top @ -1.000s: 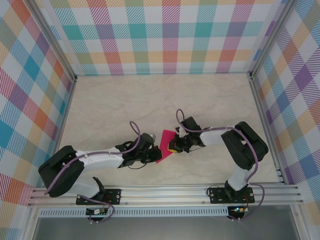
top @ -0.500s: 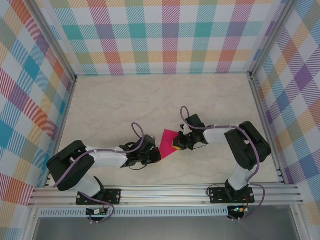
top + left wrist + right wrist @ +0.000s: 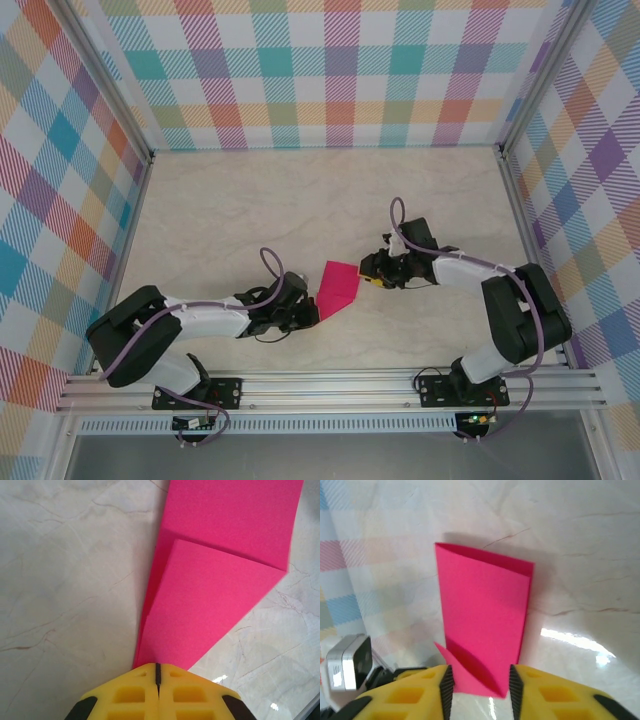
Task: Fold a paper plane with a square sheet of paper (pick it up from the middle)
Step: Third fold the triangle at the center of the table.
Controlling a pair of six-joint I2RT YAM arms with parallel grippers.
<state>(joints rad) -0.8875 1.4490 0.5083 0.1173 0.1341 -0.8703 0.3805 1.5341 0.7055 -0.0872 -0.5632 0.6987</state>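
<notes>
The left pincer (image 3: pixel 306 312) is clenching the near-left corner of the sheet (image 3: pixel 337 288). In the left wrist view its yellow tips are pressing together with the pink paper coming straight out from between them.

From that pinch the sheet is running away toward the far right across the middle of the counter (image 3: pixel 250 210). Its long axis is lying along that near-left to far-right line. It is already looking narrower than a square, with one slanted flap folded over the layer beneath. Whether it is resting flat on the counter or hanging slightly above it, I cannot tell.

The right pincer (image 3: pixel 372 272) is sitting just beside the sheet's far-right end and pointing left at it. Its tips are standing parted. In the right wrist view one end of the sheet is reaching into the gap between them, but nothing is being squeezed there.

So the sheet is lying between the two pincers. The left one is the only one gripping, and the right one is close enough to close on the end facing it. Any further fold is probably turning on that line between them, since the left hold is anchoring one end of the axis.

Counting: one sheet, one flap showing, two pincers, one counter.
</notes>
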